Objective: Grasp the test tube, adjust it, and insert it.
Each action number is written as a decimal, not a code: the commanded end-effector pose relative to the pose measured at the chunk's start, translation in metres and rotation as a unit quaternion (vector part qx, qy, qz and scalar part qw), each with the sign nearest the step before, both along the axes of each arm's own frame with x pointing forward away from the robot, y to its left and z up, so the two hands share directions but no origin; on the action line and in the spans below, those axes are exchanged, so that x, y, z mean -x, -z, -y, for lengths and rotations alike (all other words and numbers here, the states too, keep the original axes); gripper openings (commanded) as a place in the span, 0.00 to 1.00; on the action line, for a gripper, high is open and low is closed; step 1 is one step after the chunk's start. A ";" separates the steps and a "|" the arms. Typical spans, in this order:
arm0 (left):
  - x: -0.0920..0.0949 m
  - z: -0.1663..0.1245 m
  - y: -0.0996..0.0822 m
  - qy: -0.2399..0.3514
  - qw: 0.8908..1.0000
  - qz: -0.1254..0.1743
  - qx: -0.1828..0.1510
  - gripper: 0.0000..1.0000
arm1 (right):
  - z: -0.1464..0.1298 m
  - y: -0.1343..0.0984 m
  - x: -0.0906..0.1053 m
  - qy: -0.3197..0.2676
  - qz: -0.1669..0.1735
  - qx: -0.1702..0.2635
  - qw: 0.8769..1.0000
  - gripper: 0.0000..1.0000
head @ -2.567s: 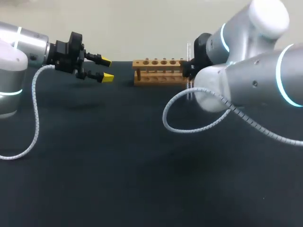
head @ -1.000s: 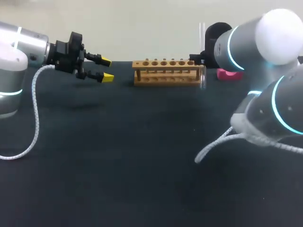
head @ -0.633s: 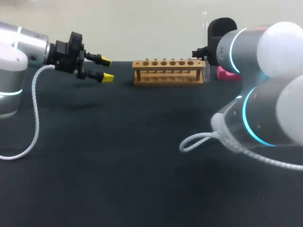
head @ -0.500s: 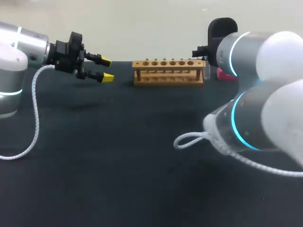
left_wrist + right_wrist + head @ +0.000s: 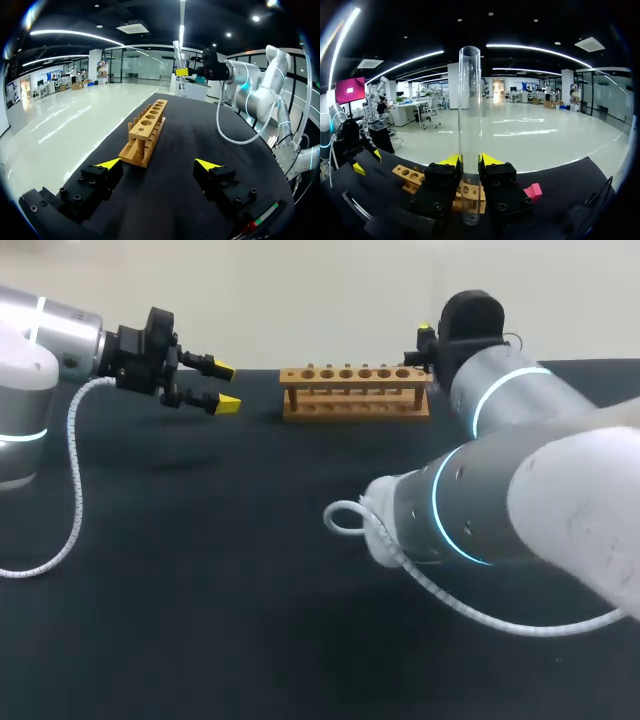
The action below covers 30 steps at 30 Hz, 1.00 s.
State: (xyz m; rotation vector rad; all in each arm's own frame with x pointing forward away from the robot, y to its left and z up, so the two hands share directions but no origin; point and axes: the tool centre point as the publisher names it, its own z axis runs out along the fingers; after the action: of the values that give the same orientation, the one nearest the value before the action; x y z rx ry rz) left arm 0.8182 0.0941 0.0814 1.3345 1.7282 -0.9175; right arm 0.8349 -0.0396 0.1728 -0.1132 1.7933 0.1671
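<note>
Gripping test tube (image 5: 469, 100) upright, right end effector (image 5: 469, 160) near rack (image 5: 354, 390) end.

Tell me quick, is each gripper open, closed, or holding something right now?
Left gripper: open, holding nothing.
Right gripper: closed on the test tube.
</note>
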 end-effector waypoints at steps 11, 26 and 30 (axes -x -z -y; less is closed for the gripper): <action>0.001 0.000 0.000 -0.001 1.000 0.001 0.000 1.00 | -0.005 -0.004 -0.022 -0.017 0.130 -0.025 0.991 0.00; 0.001 0.000 0.000 -0.001 1.000 0.001 0.000 1.00 | -0.027 -0.007 -0.030 -0.042 0.129 -0.013 0.991 0.00; 0.001 0.000 0.000 -0.001 1.000 0.001 0.000 1.00 | -0.032 -0.006 -0.034 -0.058 0.131 -0.014 0.990 0.00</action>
State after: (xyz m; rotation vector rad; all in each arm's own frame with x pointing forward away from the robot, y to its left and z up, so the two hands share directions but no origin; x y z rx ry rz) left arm 0.8182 0.0941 0.0814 1.3345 1.7283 -0.9175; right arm 0.8662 -0.0062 0.1787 -0.2003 1.5244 0.2391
